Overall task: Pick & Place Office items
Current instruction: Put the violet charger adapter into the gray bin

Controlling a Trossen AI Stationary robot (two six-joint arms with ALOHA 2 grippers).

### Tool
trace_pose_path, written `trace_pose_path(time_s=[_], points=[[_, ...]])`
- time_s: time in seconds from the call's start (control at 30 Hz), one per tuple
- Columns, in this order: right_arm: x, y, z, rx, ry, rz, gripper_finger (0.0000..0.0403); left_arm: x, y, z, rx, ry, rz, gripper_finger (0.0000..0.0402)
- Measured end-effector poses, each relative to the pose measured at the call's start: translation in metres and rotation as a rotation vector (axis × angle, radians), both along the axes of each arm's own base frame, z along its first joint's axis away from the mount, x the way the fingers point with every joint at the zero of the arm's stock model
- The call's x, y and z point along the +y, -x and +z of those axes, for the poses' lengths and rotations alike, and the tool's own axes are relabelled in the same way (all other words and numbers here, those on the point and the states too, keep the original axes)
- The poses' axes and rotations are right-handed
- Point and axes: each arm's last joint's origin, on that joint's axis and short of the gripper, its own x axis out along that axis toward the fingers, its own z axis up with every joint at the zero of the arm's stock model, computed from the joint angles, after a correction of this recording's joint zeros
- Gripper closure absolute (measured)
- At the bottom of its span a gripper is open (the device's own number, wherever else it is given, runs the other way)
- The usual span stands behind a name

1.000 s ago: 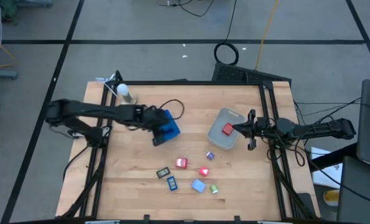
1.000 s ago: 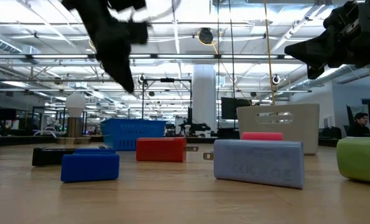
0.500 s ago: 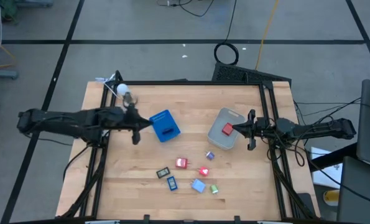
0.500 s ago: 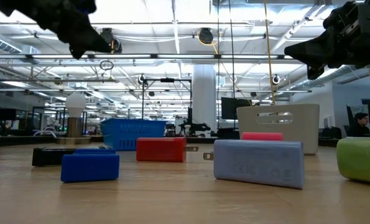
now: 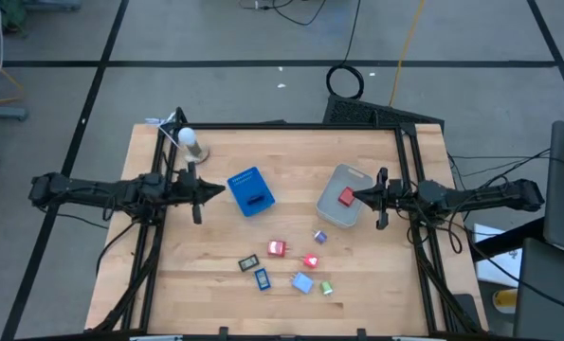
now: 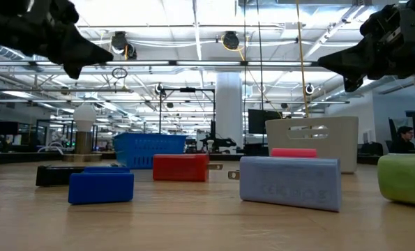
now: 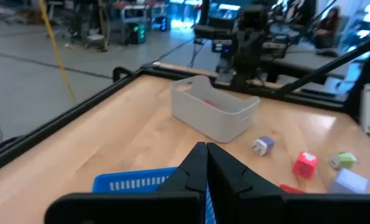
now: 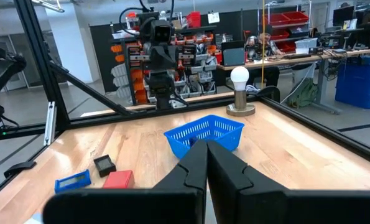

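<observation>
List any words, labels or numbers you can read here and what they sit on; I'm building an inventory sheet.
No text reads clearly anywhere.
Light blue block: faint embossed marks on its face, too blurred to read.
Black piece: a pale patch on top, too small to read.
Blue tray, clear tub and red block: no visible lettering.

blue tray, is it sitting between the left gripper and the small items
Not really. The blue tray lies ahead of the left gripper, but the office items lie nearer the table's front; bare wood leads diagonally to them.
</observation>
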Motion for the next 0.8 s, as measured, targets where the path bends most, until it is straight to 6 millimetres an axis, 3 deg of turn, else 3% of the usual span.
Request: trace_pose_path(time_s=[0.27, 0.8], points=[[0.000, -0.001, 0.000, 0.005, 0.000, 0.000, 0.0403, -0.004, 0.010, -0.015, -0.068, -0.004, -0.042, 0.0397], [0.000, -0.001, -0.001, 0.005, 0.000, 0.001, 0.0403, -0.006, 0.014, -0.048, -0.023, -0.005, -0.055, 0.0398]])
